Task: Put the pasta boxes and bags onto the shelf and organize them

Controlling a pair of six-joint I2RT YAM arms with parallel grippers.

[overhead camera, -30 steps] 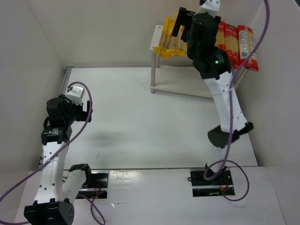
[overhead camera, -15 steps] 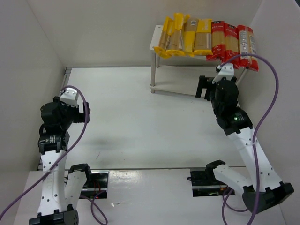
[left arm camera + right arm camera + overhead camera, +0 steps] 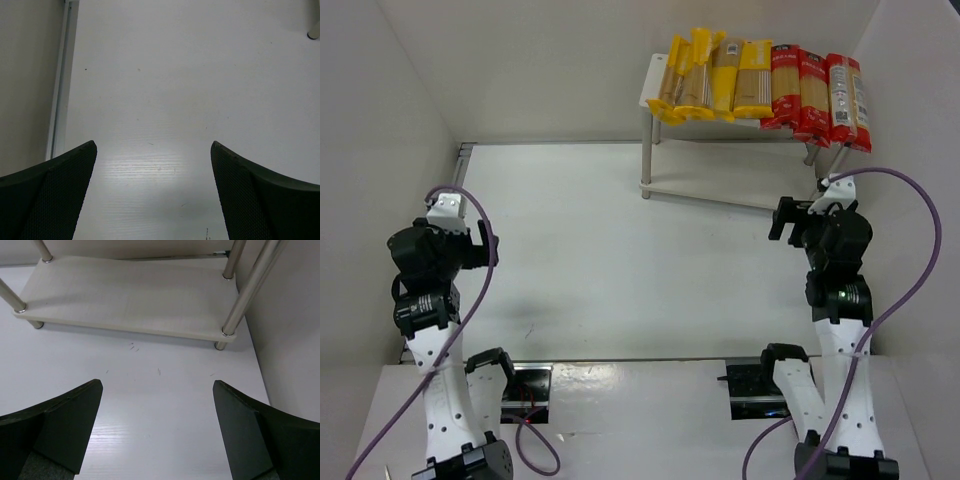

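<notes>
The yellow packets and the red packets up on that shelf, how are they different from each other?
The yellow packets fill the left part of the top board of the shelf; the red packets fill the right. The yellow packets show tan pasta through a clear part; the red packets carry white labels. I count four yellow packets against four red packets. Both kinds are long, narrow and lie side by side.

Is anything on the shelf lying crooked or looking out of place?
Yes, slightly. On the top board of the shelf, the leftmost yellow packets lie fanned and overlapping, not parallel like the red packets. The red ones also seem to overhang the front edge. Nothing looks spilled or torn.
</notes>
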